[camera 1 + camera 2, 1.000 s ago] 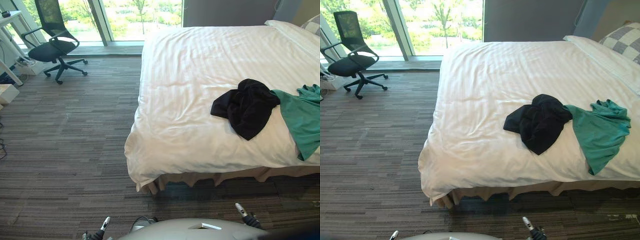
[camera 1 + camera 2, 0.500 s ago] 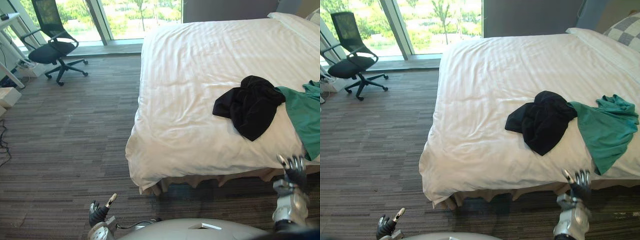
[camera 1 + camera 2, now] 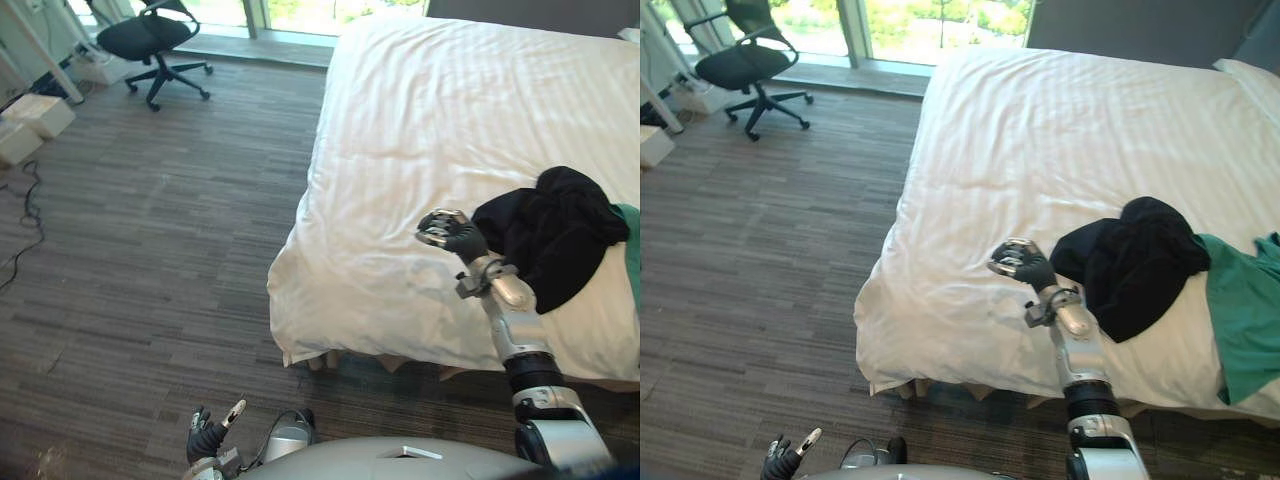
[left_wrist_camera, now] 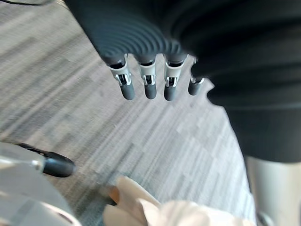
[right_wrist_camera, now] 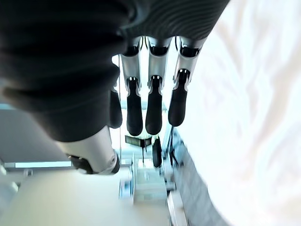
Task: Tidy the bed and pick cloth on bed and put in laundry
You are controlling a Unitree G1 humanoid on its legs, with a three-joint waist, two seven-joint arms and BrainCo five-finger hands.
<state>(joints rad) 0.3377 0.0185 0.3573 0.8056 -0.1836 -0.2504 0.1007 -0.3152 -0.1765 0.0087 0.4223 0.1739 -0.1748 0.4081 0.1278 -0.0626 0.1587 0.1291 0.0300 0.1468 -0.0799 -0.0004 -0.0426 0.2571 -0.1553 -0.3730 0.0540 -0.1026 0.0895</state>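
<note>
Found the left hand (image 3: 208,440) nearest, low over the striped grey carpet (image 3: 150,260) and well apart from the bed (image 3: 400,130). Read its fingers (image 4: 149,87) in the wrist view as relaxed, side by side, with nothing in their grasp. Saw the right hand (image 3: 1022,264) farther out, held up on an outstretched arm above the white duvet (image 3: 1040,140), close to the bed's near edge. Made out loosely bent fingers (image 5: 151,113) there, not closed and holding nothing. Could not judge contact between those fingers and the duvet from either eye view. Placed the hand just beside the left edge of the black garment (image 3: 1135,262), with no grip on it. Noted that garment crumpled in a heap on the duvet, toward the robot's right side of the bed and near the front edge. Noted a green garment (image 3: 1243,320) just past it to the right, touching it, spread flat and trailing down to the front edge. Saw lightly rumpled duvet over the rest of the bed, with its folded-back edge (image 3: 1252,78) at the far right corner. Spotted two white boxes (image 3: 38,113) on the carpet at the far left, then a black office chair (image 3: 738,62) on castors beyond them, by the bright window (image 3: 930,20). Marked a grey wall (image 3: 1120,30) behind the far end of the bed.
</note>
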